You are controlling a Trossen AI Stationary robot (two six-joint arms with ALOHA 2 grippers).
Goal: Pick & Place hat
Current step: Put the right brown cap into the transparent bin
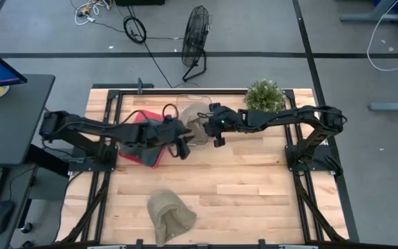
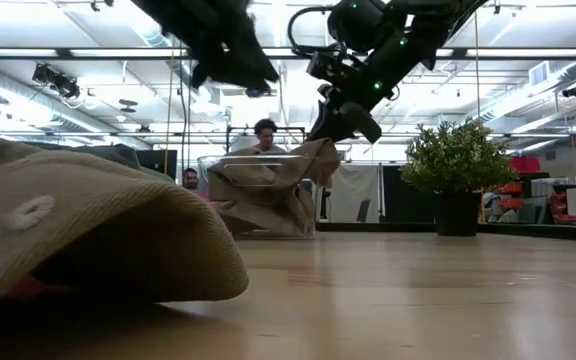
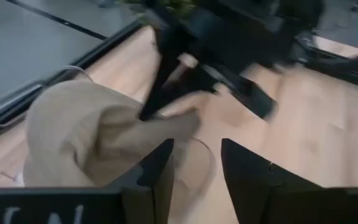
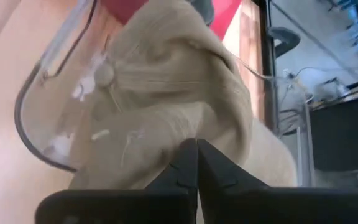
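At the table's far middle, the tan hat (image 1: 194,119) sits in a clear plastic bin (image 2: 258,200), its right end pulled up towards the right gripper in the low view and its crown bunched at the top. The right gripper (image 4: 197,163) is clamped on the hat fabric, fingers pressed together. The left gripper (image 3: 196,171) hovers just beside it, fingers apart and grasping nothing. A second tan hat (image 1: 168,213) lies at the near edge, well apart. A potted plant (image 1: 264,95) stands at the far right, and a red cloth (image 1: 140,142) lies under the left arm.
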